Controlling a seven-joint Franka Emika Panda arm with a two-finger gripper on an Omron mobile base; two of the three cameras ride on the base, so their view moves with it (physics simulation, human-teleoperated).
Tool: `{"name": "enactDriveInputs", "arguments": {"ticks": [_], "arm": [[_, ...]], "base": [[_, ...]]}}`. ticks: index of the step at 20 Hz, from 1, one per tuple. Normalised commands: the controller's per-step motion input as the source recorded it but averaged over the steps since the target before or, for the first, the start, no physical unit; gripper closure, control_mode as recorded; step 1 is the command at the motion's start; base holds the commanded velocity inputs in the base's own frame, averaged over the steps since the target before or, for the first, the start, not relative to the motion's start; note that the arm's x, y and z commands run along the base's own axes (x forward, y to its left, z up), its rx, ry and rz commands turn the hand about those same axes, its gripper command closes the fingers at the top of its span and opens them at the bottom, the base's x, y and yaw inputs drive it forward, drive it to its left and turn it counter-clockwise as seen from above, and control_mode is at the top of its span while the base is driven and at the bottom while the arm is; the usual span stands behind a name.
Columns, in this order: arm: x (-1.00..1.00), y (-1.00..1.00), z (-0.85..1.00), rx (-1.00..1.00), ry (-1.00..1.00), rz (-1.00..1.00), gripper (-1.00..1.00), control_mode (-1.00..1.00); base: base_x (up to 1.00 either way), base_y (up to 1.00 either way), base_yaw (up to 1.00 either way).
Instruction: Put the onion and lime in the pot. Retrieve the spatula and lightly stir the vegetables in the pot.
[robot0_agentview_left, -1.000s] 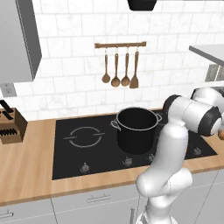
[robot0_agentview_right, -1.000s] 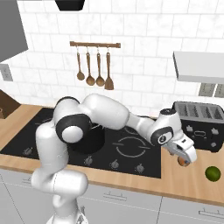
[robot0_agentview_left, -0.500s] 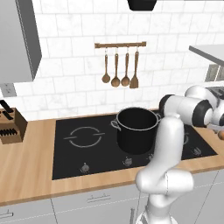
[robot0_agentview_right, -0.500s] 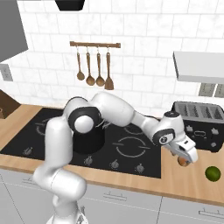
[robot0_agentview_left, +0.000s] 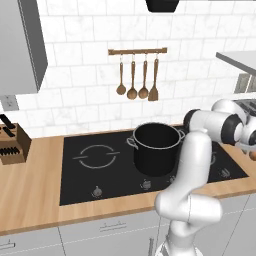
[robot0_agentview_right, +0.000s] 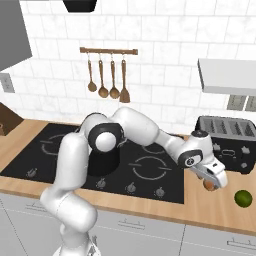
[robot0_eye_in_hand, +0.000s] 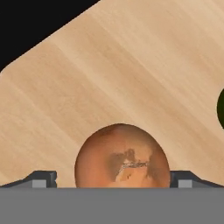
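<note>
Your arm has swung right and dropped, bringing the gripper (robot0_agentview_right: 212, 184) down around the onion (robot0_eye_in_hand: 122, 156) on the counter (robot0_agentview_right: 210, 210). Its jaws stand wide, one either side, not yet closed. You look ready to grasp. The lime (robot0_agentview_right: 243, 198) lies nearby; the pot (robot0_agentview_left: 155, 148) waits on the stove (robot0_agentview_left: 100, 160).

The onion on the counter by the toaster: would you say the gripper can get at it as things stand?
Probably yes. The open gripper already straddles the onion, one fingertip on each side, with only bare wooden counter around it; the lime lies apart.
</note>
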Motion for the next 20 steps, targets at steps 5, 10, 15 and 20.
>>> {"name": "enactDriveInputs", "arguments": {"ticks": [5,10,15,20], "arm": [[-0.01,0.00,-0.13,0.00,0.00,0.00,1.00,-1.00],[-0.44,0.17,0.32,0.00,-0.03,0.02,1.00,-1.00],[-0.37,0.57,0.88,-0.01,-0.01,0.10,1.00,-1.00],[-0.18,0.83,0.98,-0.03,-0.01,0.09,1.00,-1.00]], "base": [[0.00,0.00,0.00],[0.00,0.00,0.00],[0.00,0.00,0.00],[0.00,0.00,0.00]]}}
